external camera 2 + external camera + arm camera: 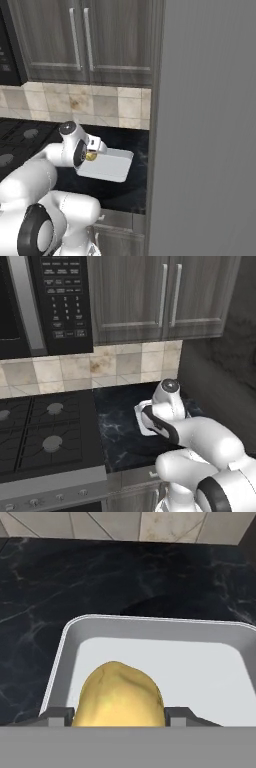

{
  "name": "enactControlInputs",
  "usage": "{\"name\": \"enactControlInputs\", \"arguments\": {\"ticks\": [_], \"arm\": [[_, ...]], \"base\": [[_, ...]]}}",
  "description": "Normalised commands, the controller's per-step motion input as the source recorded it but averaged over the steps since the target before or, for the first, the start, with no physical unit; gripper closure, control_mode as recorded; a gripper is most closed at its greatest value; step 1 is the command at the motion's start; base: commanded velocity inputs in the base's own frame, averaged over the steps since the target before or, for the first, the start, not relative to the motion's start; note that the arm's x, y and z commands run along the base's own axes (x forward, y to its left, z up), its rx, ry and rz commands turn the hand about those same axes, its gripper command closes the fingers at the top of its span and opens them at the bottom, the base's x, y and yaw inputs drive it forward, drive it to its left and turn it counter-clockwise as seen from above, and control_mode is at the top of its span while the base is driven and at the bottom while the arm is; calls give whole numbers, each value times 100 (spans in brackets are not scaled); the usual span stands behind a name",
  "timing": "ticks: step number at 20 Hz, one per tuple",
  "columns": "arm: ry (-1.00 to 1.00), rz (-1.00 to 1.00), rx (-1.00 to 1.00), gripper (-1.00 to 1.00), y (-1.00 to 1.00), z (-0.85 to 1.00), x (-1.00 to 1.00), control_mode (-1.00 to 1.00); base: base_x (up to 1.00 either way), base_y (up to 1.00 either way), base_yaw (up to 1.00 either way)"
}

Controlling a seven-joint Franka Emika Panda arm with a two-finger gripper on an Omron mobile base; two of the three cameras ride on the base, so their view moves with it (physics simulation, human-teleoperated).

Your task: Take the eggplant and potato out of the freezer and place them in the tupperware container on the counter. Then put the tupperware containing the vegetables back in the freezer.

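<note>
One creased, lumpy yellow-tan potato (119,696)

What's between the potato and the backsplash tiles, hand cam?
In the hand view, past the potato comes the tupperware container's bare floor and far rim, then bare black counter up to the tiles.

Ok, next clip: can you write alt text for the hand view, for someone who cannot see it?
A roundish yellow-tan potato sits between the gripper's two dark finger tips, held over the near end of a shallow pale grey-white rectangular tupperware container. The container rests on a black marble-look counter with thin white veining, with beige wall tiles beyond it.
</note>
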Motion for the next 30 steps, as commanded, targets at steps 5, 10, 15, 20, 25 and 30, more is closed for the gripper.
{"name": "enactControlInputs", "arguments": {"ticks": [5, 10, 15, 20, 25, 30], "arm": [[0, 0, 0, 100, 0, -51, 7, -100], [0, 0, 0, 100, 0, -41, 19, -100], [0, -1, 0, 100, 0, -39, 18, -100], [0, -1, 0, 100, 0, -33, 20, -100], [0, -1, 0, 100, 0, -27, 23, -100], [0, 0, 0, -100, 0, -11, 0, -100]], "base": [[0, 0, 0], [0, 0, 0], [0, 0, 0], [0, 0, 0], [0, 0, 0], [0, 0, 0]]}}
